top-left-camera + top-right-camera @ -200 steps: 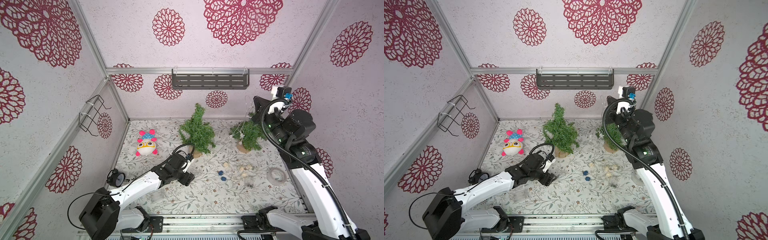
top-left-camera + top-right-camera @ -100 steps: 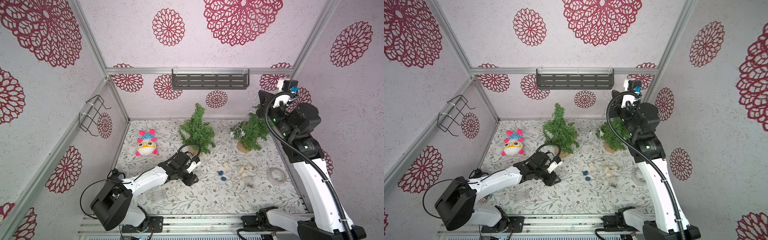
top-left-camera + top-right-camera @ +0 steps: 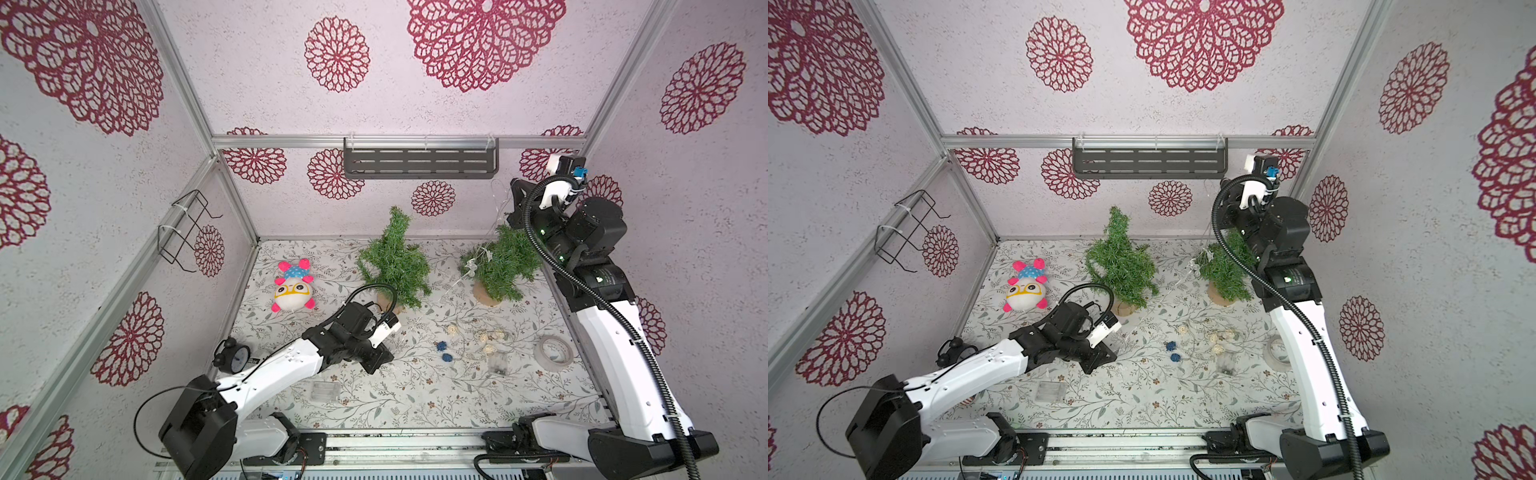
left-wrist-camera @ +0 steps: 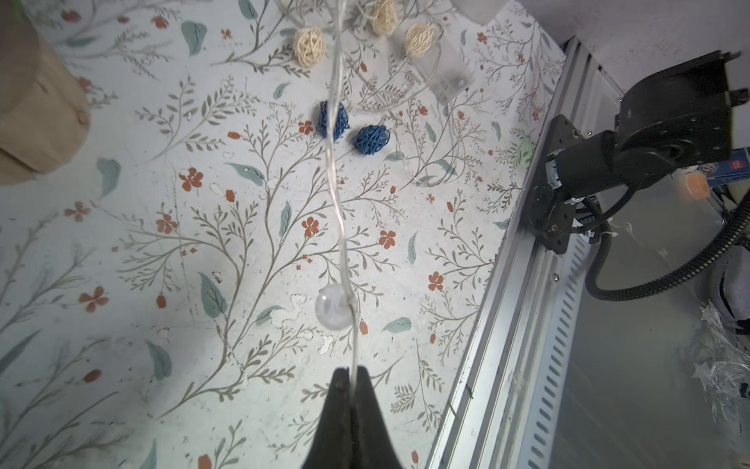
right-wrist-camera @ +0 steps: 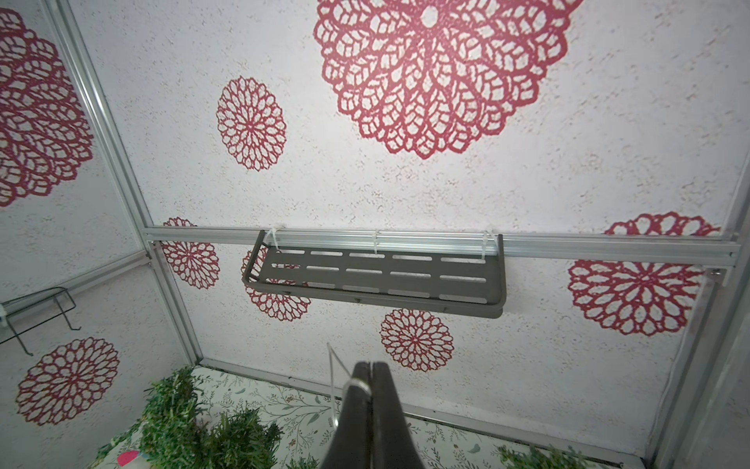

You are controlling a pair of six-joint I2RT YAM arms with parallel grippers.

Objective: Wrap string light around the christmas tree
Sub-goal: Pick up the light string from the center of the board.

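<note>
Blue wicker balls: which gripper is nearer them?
Left. The left gripper sits low over the table just beside the blue wicker balls; the right gripper is high up by the string-draped tree.

This is looking like a robot test cell in a laboratory, not a lived-in room. Aluminium profiles (image 3: 291,142) are framing thin wall panels (image 3: 257,75) with red flower wallpaper, and a printed leaf sheet (image 3: 415,395) is covering the floor. A left arm (image 3: 282,365) and a right arm (image 3: 615,353), white and black, are standing on a metal rail (image 3: 407,442) at the front edge. Unrelated props are sitting together on the sheet: a plush toy (image 3: 293,286), an alarm clock (image 3: 232,357), a tape roll (image 3: 555,353), and a christmas tree (image 3: 503,266) with a string light (image 3: 471,262) hanging on it.
</note>
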